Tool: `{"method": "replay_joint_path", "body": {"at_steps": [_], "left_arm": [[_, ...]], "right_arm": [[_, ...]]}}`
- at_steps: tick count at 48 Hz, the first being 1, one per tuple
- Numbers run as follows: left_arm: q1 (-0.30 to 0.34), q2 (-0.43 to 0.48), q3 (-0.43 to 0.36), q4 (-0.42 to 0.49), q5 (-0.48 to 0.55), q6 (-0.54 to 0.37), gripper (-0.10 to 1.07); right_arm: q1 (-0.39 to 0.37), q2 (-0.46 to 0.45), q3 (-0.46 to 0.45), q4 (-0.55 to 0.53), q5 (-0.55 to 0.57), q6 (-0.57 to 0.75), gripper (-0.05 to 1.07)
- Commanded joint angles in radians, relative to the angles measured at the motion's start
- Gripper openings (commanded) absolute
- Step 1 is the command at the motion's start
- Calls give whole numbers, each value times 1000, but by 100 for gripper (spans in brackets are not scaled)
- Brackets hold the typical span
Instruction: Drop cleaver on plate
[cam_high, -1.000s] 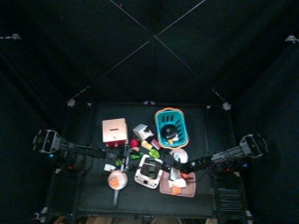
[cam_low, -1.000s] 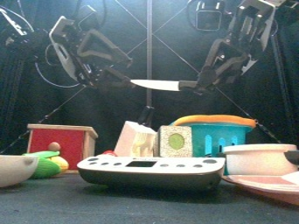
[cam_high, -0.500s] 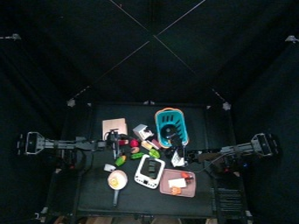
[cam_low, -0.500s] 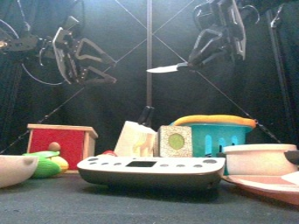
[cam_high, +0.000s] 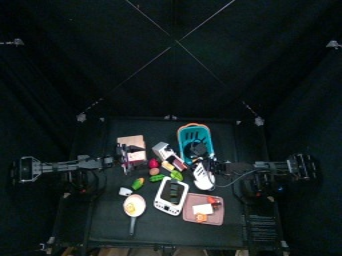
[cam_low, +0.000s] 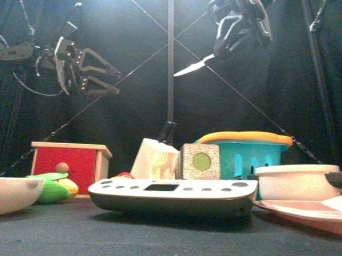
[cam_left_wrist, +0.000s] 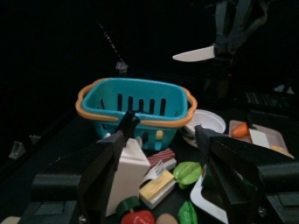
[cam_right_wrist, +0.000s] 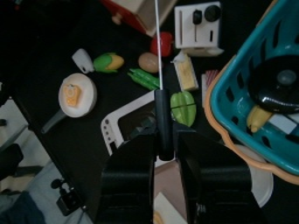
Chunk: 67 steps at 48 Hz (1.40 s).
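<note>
Right gripper is clamped on the cleaver, held high above the surface, left gripper hangs open and empty, so pickup is done and carry to the plate and release remain.

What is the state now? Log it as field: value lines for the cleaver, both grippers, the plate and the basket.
cleaver: held in the air high above the table, blade tilted down, not yet on the plate
right gripper: jaws shut on the cleaver's handle
left gripper: jaws open, holding nothing, raised off the table
plate: pink, on the table near the front edge, right side of the front view
basket: teal with an orange rim, standing upright behind the plate
</note>
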<state>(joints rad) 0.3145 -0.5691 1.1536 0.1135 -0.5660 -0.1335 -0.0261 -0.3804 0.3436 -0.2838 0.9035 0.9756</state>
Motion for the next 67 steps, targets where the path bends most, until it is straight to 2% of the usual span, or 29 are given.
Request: {"method": "replay_joint_path", "body": {"at_steps": [1,9,18,27,35,45,52,57,67], "left_arm": [[9,-5,-6,3,-5,2,98],[8,-21,18,23,-5,2,98],[6,-43,26,29,-3,0,98],[8,-41,31,31,-3,2,98],[35,-23,25,25,-5,0,98],[71,110,-28,-28,-14,2,98],[115,221,-75,-35,-44,2,98],[150,295,-91,-35,-80,2,98],[167,410,-138,-35,-126,2,98]], "right_arm": [[-69,35,-84,143,61,-86,51],[-166,117,-155,316,181,-270,51],[-233,204,-199,437,224,-399,51],[-322,270,-227,459,360,-474,51],[-353,327,-250,463,380,-532,51],[-373,388,-304,457,394,-577,51],[-385,428,-348,449,453,-591,51],[-391,434,-367,431,477,-591,51],[-399,437,-391,420,477,-591,51]]}}
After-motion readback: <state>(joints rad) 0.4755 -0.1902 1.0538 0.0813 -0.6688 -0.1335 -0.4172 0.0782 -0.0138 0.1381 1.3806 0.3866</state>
